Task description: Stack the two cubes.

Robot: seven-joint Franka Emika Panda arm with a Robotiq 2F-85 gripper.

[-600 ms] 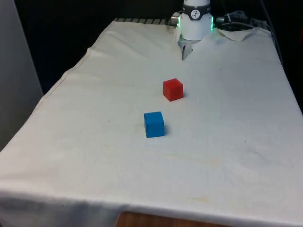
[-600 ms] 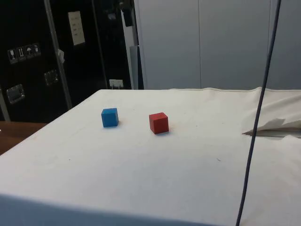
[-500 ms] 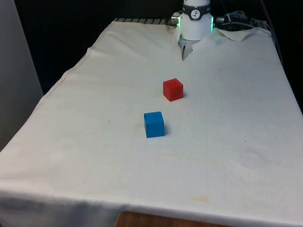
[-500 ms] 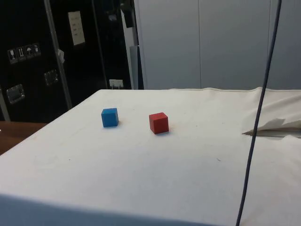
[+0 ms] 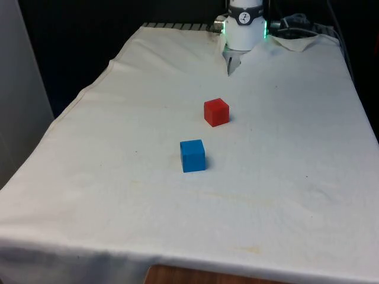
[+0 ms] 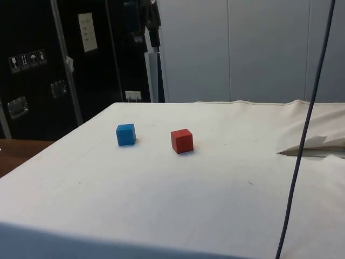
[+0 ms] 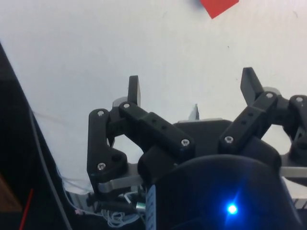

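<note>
Ahead of your black two-finger gripper (image 7: 192, 91): small red cube (image 7: 218, 6) | fingers spread wide, holding nothing; blue cube (image 5: 192, 155) beyond it

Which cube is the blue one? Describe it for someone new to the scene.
Start from the white cloth that covers the table. Two small cubes sit apart near its middle. The blue cube is the one nearer the front camera; the red cube lies beyond it, toward the robot.

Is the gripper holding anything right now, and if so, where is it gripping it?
Nothing is held. The gripper is open with only white cloth between its fingers. The red cube and blue cube sit apart on the table, untouched.
</note>
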